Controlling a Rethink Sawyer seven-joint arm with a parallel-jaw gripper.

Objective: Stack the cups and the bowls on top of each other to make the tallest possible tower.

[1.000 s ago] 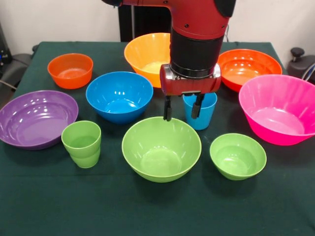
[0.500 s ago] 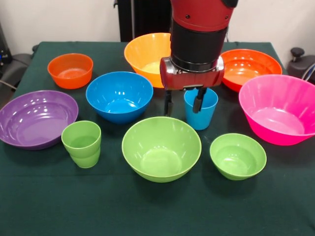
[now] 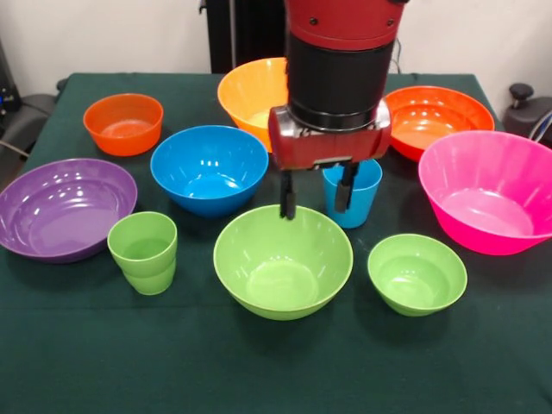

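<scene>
Risk: the hand (image 3: 316, 197) hangs well above the blue cup (image 3: 353, 196) and the big green bowl (image 3: 283, 261). A sideways move lower down could clip the cup's rim and tip it, or nudge the bowl along the tabletop (image 3: 276, 371).

Hand: fingers spread apart, holding nothing. One finger sits over the bowl's far rim, the other in front of the cup; contact unclear.

Nothing stacked yet. Cup stands upright just behind the bowl.
</scene>
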